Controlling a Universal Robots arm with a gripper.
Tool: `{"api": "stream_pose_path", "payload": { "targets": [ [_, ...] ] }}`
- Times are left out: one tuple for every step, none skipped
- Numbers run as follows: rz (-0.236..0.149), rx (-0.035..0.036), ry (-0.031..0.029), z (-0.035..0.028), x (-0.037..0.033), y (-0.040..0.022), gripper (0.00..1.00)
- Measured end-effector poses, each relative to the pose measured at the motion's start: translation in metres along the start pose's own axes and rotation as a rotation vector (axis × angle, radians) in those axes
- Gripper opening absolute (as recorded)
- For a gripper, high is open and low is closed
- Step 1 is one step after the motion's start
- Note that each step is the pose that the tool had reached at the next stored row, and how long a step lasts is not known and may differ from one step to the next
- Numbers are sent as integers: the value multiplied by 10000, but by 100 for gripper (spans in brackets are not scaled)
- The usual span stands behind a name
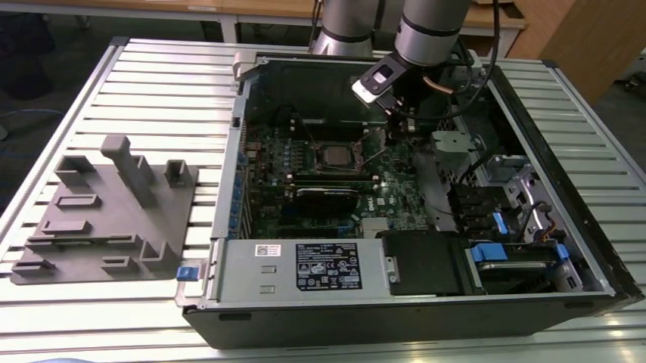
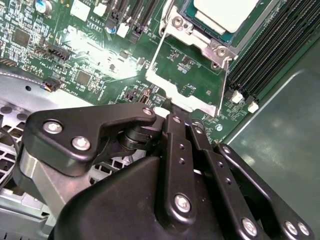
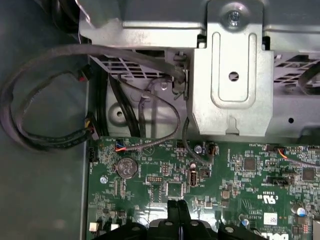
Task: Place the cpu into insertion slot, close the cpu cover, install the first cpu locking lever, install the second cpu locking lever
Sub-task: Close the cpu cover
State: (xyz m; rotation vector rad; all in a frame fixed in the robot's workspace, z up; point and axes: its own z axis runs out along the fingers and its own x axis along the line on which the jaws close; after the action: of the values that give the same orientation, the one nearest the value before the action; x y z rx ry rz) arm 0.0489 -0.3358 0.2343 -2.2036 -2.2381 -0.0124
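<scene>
The cpu (image 2: pixel 225 12), a dull silver square, lies seated in the insertion slot (image 2: pixel 197 36), whose metal rim with screws surrounds it. In the exterior view the slot (image 1: pixel 315 156) sits mid-board inside the open computer case. The cpu cover (image 2: pixel 187 102), a thin metal frame with the green board showing through its window, is swung open away from the slot. My gripper (image 2: pixel 167 111) is shut on the tab at the cover's free edge. The gripper (image 1: pixel 392 128) hangs just to the exterior view's right of the slot. Its closed black tips (image 3: pixel 178 204) hover over the board.
A black card (image 1: pixel 325 198) and power supply box (image 1: pixel 302 268) lie nearer the camera than the slot. Memory slots (image 2: pixel 270 55) run beside the socket. A metal drive bracket (image 3: pixel 235 75) and looped cables (image 3: pixel 50 135) border the board. A grey fixture tray (image 1: pixel 101 212) rests outside the case.
</scene>
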Motion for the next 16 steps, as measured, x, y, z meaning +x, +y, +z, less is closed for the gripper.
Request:
{"api": "stream_pose_path", "payload": {
  "targets": [
    [1,0,0,0,0,-11,11],
    [1,0,1,1,1,-25,11],
    [1,0,0,1,1,-41,11],
    [1,0,0,1,1,-59,11],
    [1,0,1,2,1,-79,11],
    [0,-1,1,2,2,-100,11],
    [-1,0,1,2,2,-122,11],
    [1,-1,0,2,2,-146,11],
    [2,-1,0,2,2,-170,11],
    [0,-2,0,2,3,-194,11],
    [0,-2,0,2,3,-220,11],
    [1,-3,1,3,4,-247,11],
    [1,-4,1,3,4,-278,11],
    [-1,-4,1,3,4,-306,11],
    [0,-5,1,3,5,-333,11],
    [1,-6,1,3,5,-360,11]
  ]
}}
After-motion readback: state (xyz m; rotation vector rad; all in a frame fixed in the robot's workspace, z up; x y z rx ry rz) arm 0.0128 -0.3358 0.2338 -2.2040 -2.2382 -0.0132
